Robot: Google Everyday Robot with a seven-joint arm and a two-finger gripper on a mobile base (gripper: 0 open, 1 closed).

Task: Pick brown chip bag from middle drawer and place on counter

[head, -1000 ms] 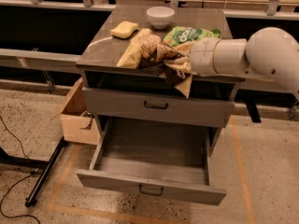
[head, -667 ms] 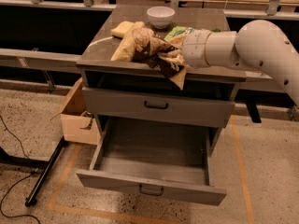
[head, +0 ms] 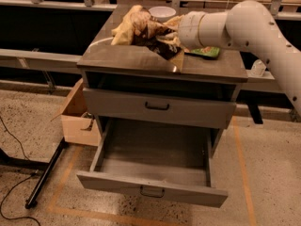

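- The gripper (head: pixel 173 36), at the end of a smooth, rounded white arm (head: pixel 244 22) reaching in from the right, hung over the far middle of the counter (head: pixel 131 59), clamped on the brown chip bag (head: pixel 141 28).
- The bag was crinkled, dark brown with tan ends, and spread leftward from the claw just above the glossy slab.
- A flat green chip bag (head: pixel 205 52) lay on the counter's right side, and a round white bowl (head: pixel 162 12) sat at the far edge.
- The middle drawer (head: pixel 150 188), wide, shallow and grey, stood pulled out towards the near side.
- A cardboard box (head: pixel 77 121) sat on the floor to the left.
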